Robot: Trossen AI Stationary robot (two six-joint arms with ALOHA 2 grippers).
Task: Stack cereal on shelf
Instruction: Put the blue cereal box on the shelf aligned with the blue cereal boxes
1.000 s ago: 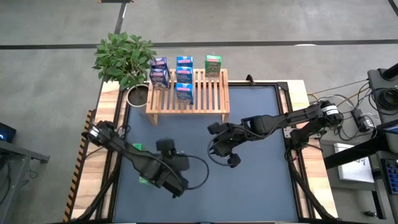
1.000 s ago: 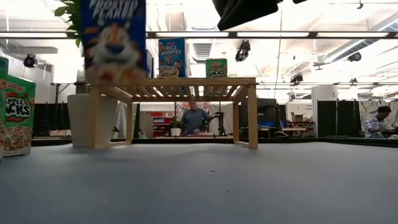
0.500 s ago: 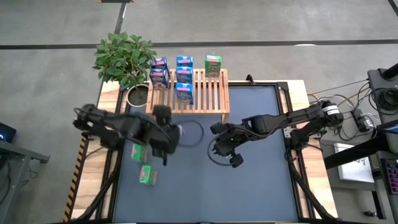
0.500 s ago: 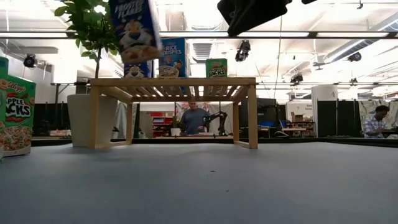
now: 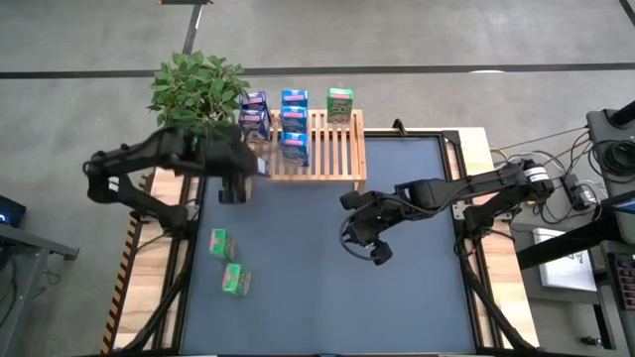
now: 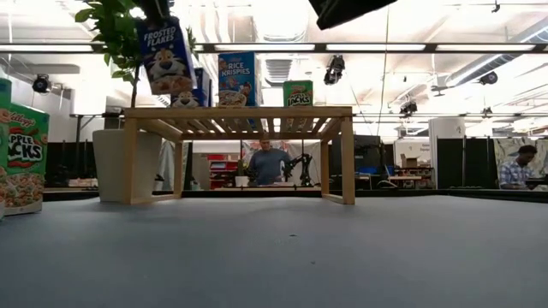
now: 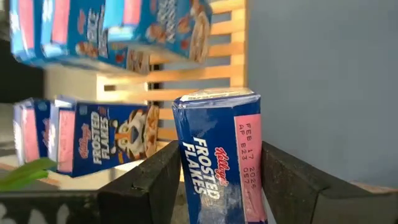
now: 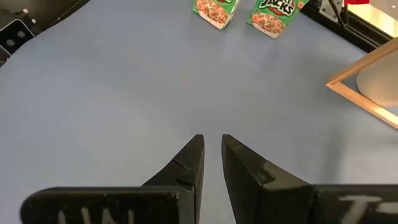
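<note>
The left claw point(image 7: 217, 186) is pinching a blue Frosted Flakes box point(image 7: 219, 155) between its fingers point(image 7: 146, 180), holding it in the air just at the left end of the wooden shelf point(image 5: 332, 149), which is standing at the worktop's point(image 5: 417, 288) far edge. Five more blue boxes point(image 5: 292, 147) and one green box point(image 5: 340, 103) are sitting on the shelf's slats. Two green boxes point(image 5: 228, 264) are standing near the worktop's left edge. The right claw point(image 8: 211, 158) is hanging over the middle of the worktop with its fingers nearly pressed together and holding nothing. A potted plant point(image 5: 201, 91) is standing at the far left corner
</note>
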